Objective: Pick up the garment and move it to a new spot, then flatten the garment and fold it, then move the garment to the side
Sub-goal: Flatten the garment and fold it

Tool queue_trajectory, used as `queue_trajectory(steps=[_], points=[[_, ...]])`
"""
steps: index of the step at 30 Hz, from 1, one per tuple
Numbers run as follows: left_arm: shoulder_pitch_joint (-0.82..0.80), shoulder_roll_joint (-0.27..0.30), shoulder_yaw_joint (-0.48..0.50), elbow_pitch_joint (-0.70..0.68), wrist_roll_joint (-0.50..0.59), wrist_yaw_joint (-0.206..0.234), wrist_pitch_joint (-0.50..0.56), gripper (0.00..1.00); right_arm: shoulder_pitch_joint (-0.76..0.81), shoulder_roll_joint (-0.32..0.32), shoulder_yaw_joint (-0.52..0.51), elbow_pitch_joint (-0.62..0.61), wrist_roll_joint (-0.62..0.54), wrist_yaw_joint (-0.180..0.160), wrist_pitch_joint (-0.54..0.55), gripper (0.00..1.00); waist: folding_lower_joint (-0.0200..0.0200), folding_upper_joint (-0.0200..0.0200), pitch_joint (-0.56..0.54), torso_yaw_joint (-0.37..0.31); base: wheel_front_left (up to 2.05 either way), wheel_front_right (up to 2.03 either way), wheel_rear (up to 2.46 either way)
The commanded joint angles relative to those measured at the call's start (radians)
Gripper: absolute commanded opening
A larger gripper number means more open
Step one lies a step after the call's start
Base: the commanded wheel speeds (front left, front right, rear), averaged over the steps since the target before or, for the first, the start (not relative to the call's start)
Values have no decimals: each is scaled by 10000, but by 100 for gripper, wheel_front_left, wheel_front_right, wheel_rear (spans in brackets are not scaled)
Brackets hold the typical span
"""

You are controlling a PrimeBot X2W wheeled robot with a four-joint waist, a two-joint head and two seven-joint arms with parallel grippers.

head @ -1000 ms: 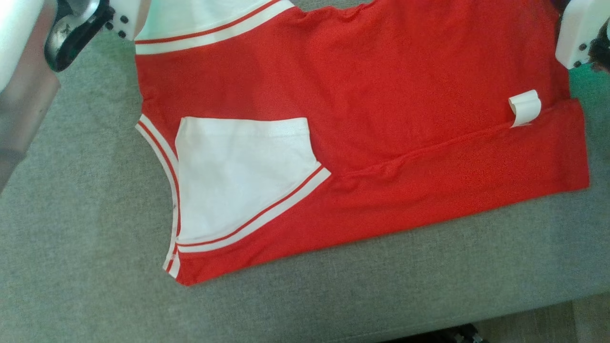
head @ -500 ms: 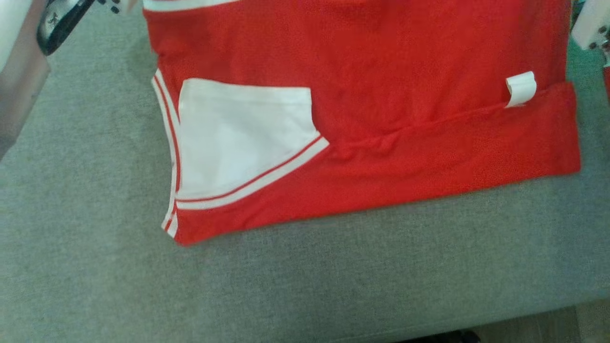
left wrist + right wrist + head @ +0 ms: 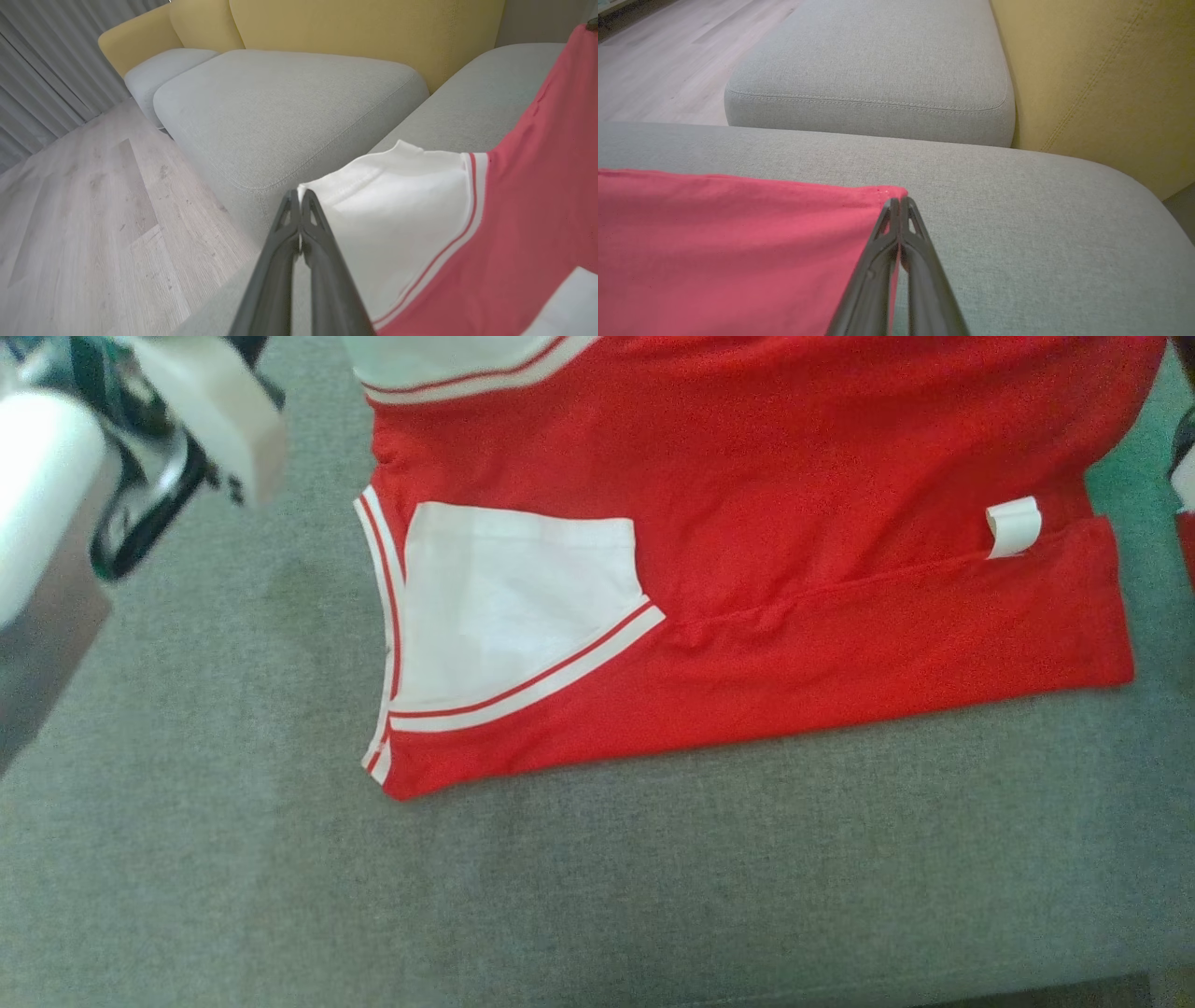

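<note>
Head view first: the garment (image 3: 747, 476) is a red top with white panels, spread on the grey sofa cushion (image 3: 597, 877). Its far part runs off the top of the frame, so you can't see where that edge ends up. The near long edge is folded over into a band, and a small white label (image 3: 1013, 527) curls up by the right end of that fold. One white sleeve (image 3: 504, 597) with red-striped trim lies flat on the left part. The left arm's wrist (image 3: 210, 415) sits in the upper left corner, blurry and cropped, fingers out of frame.

Left wrist view: here's the grip. The left gripper (image 3: 299, 198) has its two dark fingers pinched right together on the corner of the other white sleeve, and the cloth slopes down from there to the right. The red body runs out of frame on the right. Behind are a yellow backrest (image 3: 364, 32), a wood floor (image 3: 93, 196) and a grey curtain (image 3: 42, 70).

Right wrist view: the right gripper (image 3: 900, 203) is clamped tight too, on a red corner of the garment. The cloth leaves the frame at the left and bottom.
</note>
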Motion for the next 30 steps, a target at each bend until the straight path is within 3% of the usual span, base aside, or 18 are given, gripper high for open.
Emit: queue_trajectory(steps=[1, 6, 9, 16, 30], points=[[8, 632, 493, -609, -213, 217, -33, 0, 507, -381, -163, -259, 113, -9, -210, 0, 1, 0, -180, 112, 0, 0, 0], [1440, 1416, 648, -2173, -703, 911, -151, 0, 1522, -496, -531, -581, 344, -9, -693, 0, 1, 0, -503, 261, 0, 0, 0], [1932, 1652, 610, -2696, -793, 1142, -155, 0, 1874, -569, -665, -693, 371, -9, -852, 0, 1, 0, -566, 323, 0, 0, 0], [3630, 2341, 583, -4300, -1089, 2145, -476, 0, 3213, -719, -1227, -1165, 359, -9, -1421, 0, 1, 0, -815, 434, 0, 0, 0], [6001, 3016, 376, -6159, -1426, 3615, -1130, 0, 5842, -633, -2885, -2288, -388, -9, -1465, 0, 1, 0, -1202, 527, 0, 0, 0]])
